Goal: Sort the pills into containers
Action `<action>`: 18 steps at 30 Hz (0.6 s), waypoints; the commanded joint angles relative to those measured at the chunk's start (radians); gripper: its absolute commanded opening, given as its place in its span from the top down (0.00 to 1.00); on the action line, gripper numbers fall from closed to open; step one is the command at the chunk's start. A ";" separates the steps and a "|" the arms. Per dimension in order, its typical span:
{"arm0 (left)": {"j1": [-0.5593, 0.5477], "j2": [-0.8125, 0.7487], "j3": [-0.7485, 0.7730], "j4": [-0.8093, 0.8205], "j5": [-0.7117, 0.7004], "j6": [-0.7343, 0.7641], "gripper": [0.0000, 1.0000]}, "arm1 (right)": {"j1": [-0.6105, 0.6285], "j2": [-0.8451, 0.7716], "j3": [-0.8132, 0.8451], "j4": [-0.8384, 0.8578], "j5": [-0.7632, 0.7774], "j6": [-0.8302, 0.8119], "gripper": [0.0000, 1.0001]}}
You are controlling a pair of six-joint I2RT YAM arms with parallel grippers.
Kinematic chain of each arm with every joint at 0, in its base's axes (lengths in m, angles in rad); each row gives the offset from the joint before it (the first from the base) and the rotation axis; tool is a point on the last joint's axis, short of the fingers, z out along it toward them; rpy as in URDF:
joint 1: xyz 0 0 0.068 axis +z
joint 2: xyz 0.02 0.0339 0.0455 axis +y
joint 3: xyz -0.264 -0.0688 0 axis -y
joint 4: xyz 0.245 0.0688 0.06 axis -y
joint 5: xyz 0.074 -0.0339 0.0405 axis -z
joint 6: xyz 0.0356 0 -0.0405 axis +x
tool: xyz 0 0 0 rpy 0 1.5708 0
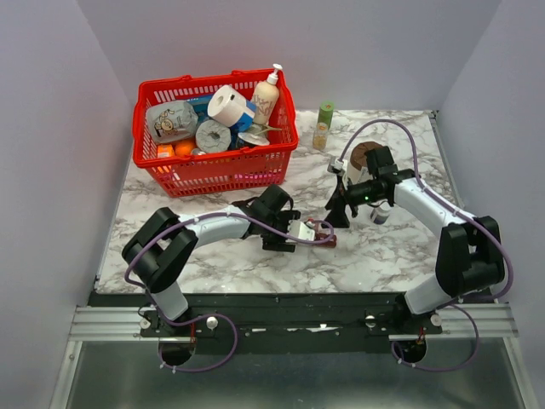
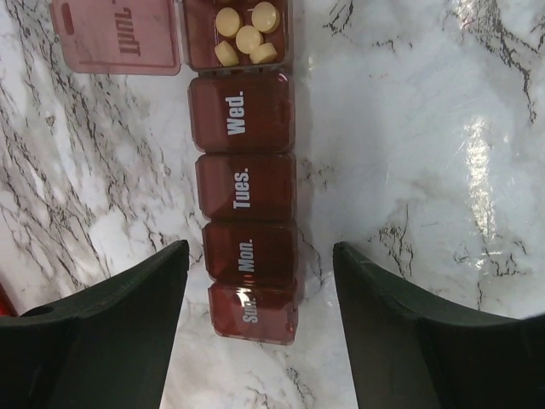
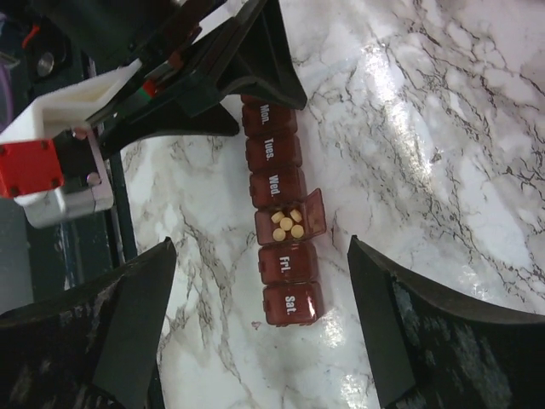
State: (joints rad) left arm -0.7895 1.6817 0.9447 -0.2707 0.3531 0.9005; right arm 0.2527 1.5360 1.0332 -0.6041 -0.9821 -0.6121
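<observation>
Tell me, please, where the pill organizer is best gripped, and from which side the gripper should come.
Grip the pill organizer across its narrow width at the Sun./Mon. end, from straight above, one finger on each long side: it lies flat and those lids are shut. Avoid the open Thur. compartment, whose loose pills could spill.

White day names are printed along the lids of the dark red-brown strip of containers (image 2: 247, 183): Sun., Mon., Tues., Wed. Its open lid (image 2: 115, 34) reads Thur., upside down. The right wrist view adds Fri. and Sat.
</observation>
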 commanded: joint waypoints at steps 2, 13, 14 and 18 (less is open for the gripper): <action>-0.016 0.030 0.016 0.019 -0.077 0.005 0.29 | -0.006 0.038 0.031 0.043 0.057 0.178 0.13; -0.022 0.013 -0.012 0.050 -0.091 0.000 0.52 | -0.004 0.105 0.068 0.151 0.181 0.353 0.53; -0.024 0.012 -0.015 0.050 -0.091 0.001 0.55 | -0.006 0.113 0.071 0.158 0.183 0.359 0.57; -0.025 0.009 -0.014 0.045 -0.085 -0.002 0.64 | 0.008 0.154 0.097 0.161 0.210 0.380 0.68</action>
State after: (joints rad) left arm -0.8070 1.6955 0.9459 -0.2321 0.2783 0.8932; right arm 0.2516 1.6485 1.0866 -0.4812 -0.8215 -0.2859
